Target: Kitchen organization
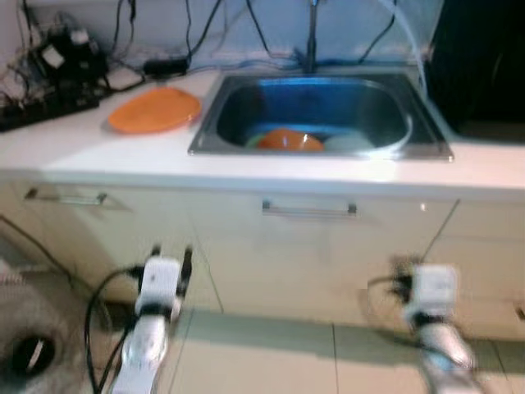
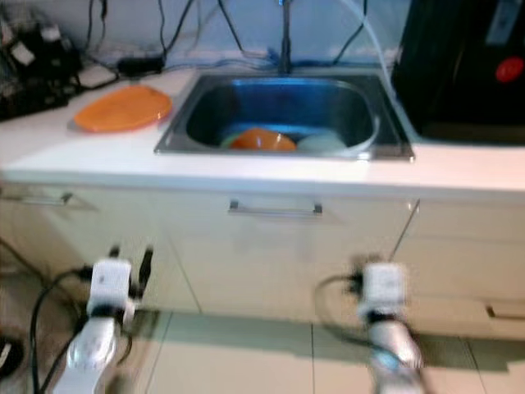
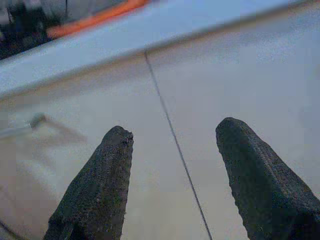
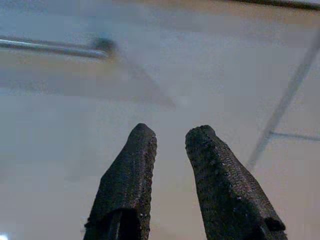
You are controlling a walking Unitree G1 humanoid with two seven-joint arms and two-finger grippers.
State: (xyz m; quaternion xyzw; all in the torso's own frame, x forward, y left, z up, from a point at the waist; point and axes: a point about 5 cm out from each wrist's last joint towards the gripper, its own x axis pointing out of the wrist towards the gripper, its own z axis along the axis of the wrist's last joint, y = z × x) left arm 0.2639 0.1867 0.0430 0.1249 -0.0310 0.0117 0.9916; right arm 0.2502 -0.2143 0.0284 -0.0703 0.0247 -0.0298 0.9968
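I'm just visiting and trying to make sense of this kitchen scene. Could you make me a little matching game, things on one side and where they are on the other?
Things:
1. orange plate
2. orange bowl
3. tap
4. left hand

Places:
A. inside the sink
B. low, before the cabinet doors
C. on the counter, left of the sink
D. behind the sink

Pairs: 1-C, 2-A, 3-D, 4-B

White countertop [image 1: 98, 152] over cream cabinet fronts [image 1: 328, 263] with metal bar handles [image 1: 309, 210]; pale tiled floor [image 1: 262, 361]
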